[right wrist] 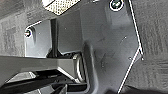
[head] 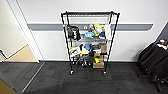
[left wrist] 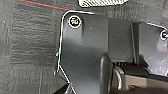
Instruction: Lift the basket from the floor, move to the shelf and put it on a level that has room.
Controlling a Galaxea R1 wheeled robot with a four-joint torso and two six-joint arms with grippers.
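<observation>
Past each wrist's dark plate only a cut-off corner of the cream checker-woven basket point(left wrist: 102, 2) peeks over the dark grey carpet floor point(head: 82, 82), finger positions impossible to tell, while the tall black wire shelf point(head: 89, 41) stands at twelve o'clock.

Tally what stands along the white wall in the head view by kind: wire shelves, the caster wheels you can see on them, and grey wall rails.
shelf: 1
caster wheels: 2 showing, both at the front posts
wall rail: 1
Total: 4
</observation>
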